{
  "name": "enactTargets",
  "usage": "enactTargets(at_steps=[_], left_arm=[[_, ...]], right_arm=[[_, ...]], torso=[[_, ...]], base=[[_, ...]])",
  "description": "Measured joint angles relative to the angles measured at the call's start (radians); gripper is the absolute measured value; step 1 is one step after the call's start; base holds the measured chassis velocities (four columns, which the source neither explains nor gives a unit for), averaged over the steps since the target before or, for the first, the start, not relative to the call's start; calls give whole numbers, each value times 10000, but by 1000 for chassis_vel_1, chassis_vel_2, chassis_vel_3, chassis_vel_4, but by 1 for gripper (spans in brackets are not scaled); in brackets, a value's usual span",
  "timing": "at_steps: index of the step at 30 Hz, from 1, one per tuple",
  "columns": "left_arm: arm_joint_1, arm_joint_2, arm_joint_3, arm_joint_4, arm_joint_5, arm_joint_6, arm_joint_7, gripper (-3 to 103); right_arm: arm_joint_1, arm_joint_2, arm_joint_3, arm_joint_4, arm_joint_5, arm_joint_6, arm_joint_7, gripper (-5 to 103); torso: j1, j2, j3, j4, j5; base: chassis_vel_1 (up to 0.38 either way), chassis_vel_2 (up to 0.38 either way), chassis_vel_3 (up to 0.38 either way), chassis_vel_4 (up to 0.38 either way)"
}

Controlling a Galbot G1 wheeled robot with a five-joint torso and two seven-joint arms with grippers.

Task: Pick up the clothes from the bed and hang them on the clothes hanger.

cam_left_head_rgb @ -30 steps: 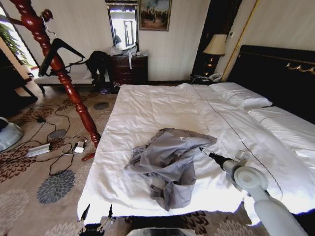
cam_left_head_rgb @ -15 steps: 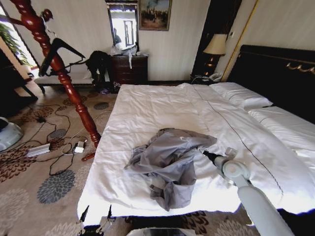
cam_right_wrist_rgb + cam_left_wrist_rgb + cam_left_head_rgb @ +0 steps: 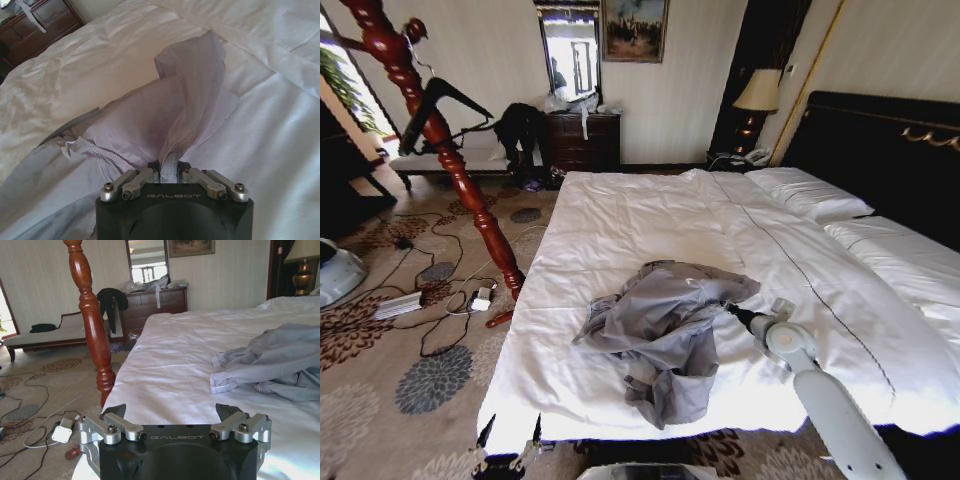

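The clothes, a crumpled light grey jacket (image 3: 665, 325), lie near the foot of the bed (image 3: 640, 215). My right gripper (image 3: 728, 309) is at the jacket's right edge. In the right wrist view the right gripper (image 3: 169, 172) is shut on a raised fold of the jacket (image 3: 190, 100), which stands up as a ridge above the white duvet (image 3: 280, 125). My left gripper (image 3: 171, 414) hangs open just above the bed's foot corner, well apart from the jacket (image 3: 270, 365). The black clothes hanger (image 3: 445, 97) hangs on the red coat stand (image 3: 470, 190) left of the bed.
The red stand post (image 3: 92, 320) rises close to the bed's left side. Cables and a power adapter (image 3: 480, 298) lie on the patterned carpet. A dresser (image 3: 582, 140) and a bench with a black garment heap (image 3: 520, 125) line the far wall. The black headboard (image 3: 880, 150) is on the right.
My right arm has pushed in leftward toward the jacket, bringing its fingers into the jacket's right edge. The jacket, the left gripper and the hanger have stayed put.
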Motion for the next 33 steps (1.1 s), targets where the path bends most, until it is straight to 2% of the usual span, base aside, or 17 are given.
enactTargets(at_steps=[7, 11, 18, 20, 21, 22, 25, 26, 30, 31, 33], left_arm=[[-71, 19, -5, 42, -111, 32, 0, 100], [-111, 26, -1, 67, -145, 43, 0, 100], [-189, 154, -64, 40, -345, 66, -2, 100], [-235, 207, -104, 41, -437, 69, -7, 100], [-278, 248, -112, 45, -523, 74, -8, 100], [-278, 248, -112, 45, -523, 74, -8, 100], [-337, 287, -116, 44, -615, 74, -12, 100], [-337, 287, -116, 44, -615, 74, -12, 100], [-480, 396, -112, 94, -959, 68, -9, 100], [-480, 396, -112, 94, -959, 68, -9, 100], [-570, 439, -103, 138, -1115, 70, -10, 100]], right_arm=[[-84, -106, -1, 192, 43, -28, -13, 1], [-168, -237, -6, 533, 71, -70, -10, 1], [-160, -1025, -147, 1869, -171, -254, 54, 1], [28, -1456, -220, 2379, -182, -357, 53, 1], [290, -1953, -312, 2745, -144, -432, 60, 1], [290, -1953, -312, 2745, -144, -432, 60, 1], [683, -2727, -377, 3145, -18, -500, 61, 1], [683, -2727, -377, 3145, -18, -500, 61, 1], [1443, -4644, -330, 3960, -8, -623, -52, 1], [1443, -4644, -330, 3960, -8, -623, -52, 1], [1756, -5402, -248, 4033, -427, -399, -392, 1]], torso=[[0, 0, 0, -2, 0], [0, 1, 0, -2, 0], [0, 0, 0, -4, 1], [0, 1, -1, -2, -1], [0, 1, -1, -1, -1], [0, 1, -1, -1, -1], [0, 1, 0, 0, 0], [0, 1, 0, 0, 0], [0, 1, 0, -3, 0], [0, 1, 0, -3, 0], [-1, 1, -1, -3, 0]], base=[[0, 0, 0, 0], [0, 0, 0, 0], [0, 0, 0, 0], [0, 0, 0, 0], [0, 0, 0, 0], [0, 0, 0, 0], [0, 0, 0, 0], [0, 0, 0, 0], [0, 0, 0, 0], [0, 0, 0, 0], [0, 0, 0, 0]])
